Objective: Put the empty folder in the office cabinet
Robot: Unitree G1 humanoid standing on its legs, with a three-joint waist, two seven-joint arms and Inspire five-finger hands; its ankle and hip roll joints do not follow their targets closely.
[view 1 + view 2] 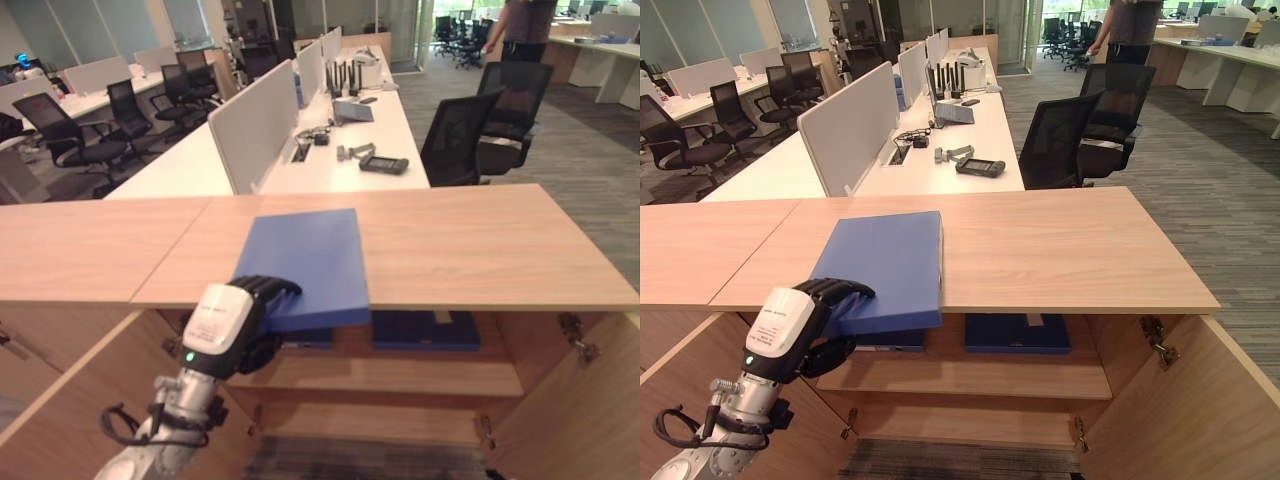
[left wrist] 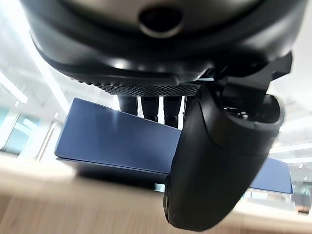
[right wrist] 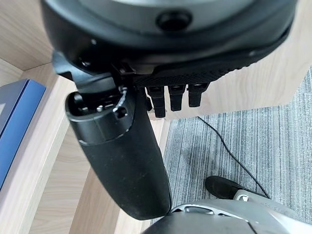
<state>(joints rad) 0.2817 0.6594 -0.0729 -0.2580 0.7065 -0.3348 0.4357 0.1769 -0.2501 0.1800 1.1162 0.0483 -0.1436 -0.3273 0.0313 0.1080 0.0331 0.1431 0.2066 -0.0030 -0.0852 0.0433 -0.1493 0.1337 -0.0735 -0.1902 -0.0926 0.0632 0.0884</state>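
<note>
1. Folder (image 1: 305, 262), blue and flat, lay on the wooden top of the office cabinet (image 1: 500, 245), with its near short end hanging out over the front edge of that top.
2. Its long axis ran from the front edge toward the back edge of the top, so the overhanging end pointed at the robot.
3. The left hand (image 1: 243, 318) was at that overhanging end, near its left corner. The fingers were curled over the upper face of the folder, and in the left wrist view the thumb (image 2: 219, 161) sat under it, and the hand was still closing on the folder between them.
4. The right hand (image 3: 141, 117) was seen in its own wrist view, low beside the open cabinet and above the grey carpet. Its fingers looked bent and held nothing.
5. Below the top the cabinet stood open, with both doors swung out. On the upper shelf (image 1: 400, 375) lay a dark blue folder (image 1: 426, 330), to the right of the hand.
6. I judge that the left hand, being the nearer one, should draw the folder toward the robot along its long axis, then lower it and slide it onto the shelf, left of the dark blue one.
7. Behind the cabinet stood a white desk (image 1: 340, 165) and a black office chair (image 1: 460, 140).
</note>
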